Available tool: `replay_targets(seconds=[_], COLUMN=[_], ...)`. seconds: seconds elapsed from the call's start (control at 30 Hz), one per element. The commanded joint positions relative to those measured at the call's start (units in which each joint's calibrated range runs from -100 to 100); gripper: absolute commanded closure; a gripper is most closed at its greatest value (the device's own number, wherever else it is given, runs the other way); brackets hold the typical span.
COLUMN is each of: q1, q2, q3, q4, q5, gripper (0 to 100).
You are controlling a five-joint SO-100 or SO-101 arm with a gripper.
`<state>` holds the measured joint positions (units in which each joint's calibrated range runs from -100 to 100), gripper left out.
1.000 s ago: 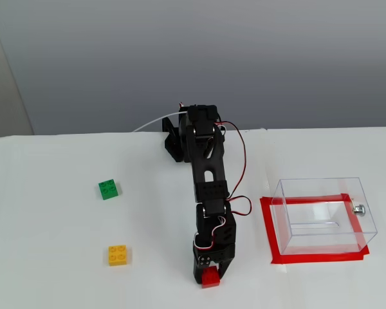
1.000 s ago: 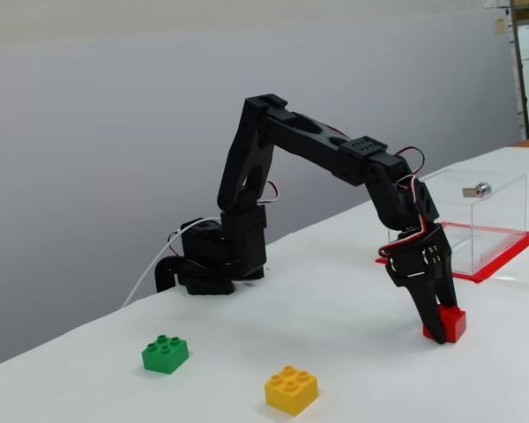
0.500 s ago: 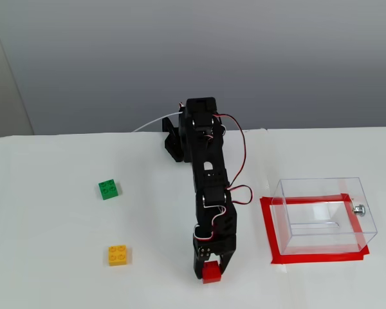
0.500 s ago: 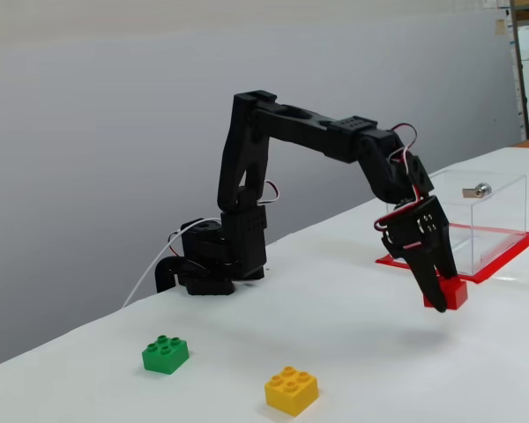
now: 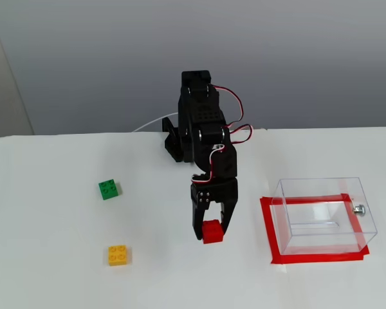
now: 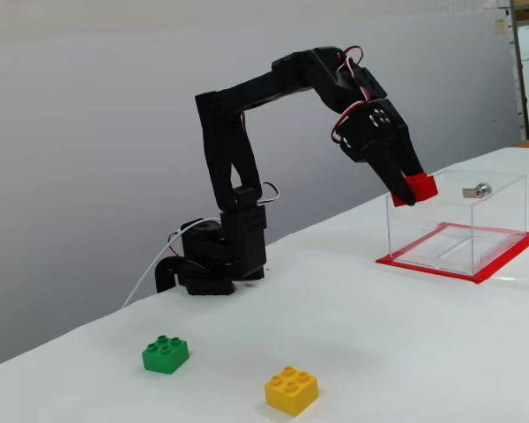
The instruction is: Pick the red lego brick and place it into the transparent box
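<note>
pincer (image 6: 413,189) clamped on the red lego brick (image 6: 420,187), carried high off the bench (image 5: 64,270) | pick done; transparent box (image 5: 321,215) sits right of the pincer in the top-down fixed view, empty | left: carry over, release inside

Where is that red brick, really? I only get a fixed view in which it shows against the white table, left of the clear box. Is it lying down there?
Observer: No. In a fixed view the red lego brick hangs high above the table, pinched in the end effector.
Visitor: High enough for the box?
Observer: About level with the top edge of the transparent box.
Visitor: And the arm?
Observer: The arm rises steeply from its base, then bends forward and down.
</note>
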<state>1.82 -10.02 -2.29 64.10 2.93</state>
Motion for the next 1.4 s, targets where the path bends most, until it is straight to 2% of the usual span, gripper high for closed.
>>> replay_targets(seconds=[0.0, 0.27, 0.4, 0.9, 1.37], q1=[-0.1, -0.4, -3.7, -28.2, -45.7], q2=[-5.0, -10.2, -11.1, -8.6, 4.0], q3=[-1.8, -1.8, -1.8, -2.0, -15.3], q4=[1.8, 4.1, 4.2, 3.6, 4.3], q5=[0.3, 0.9, 1.2, 1.9, 1.5], gripper=[91, 91, 91, 91, 91])
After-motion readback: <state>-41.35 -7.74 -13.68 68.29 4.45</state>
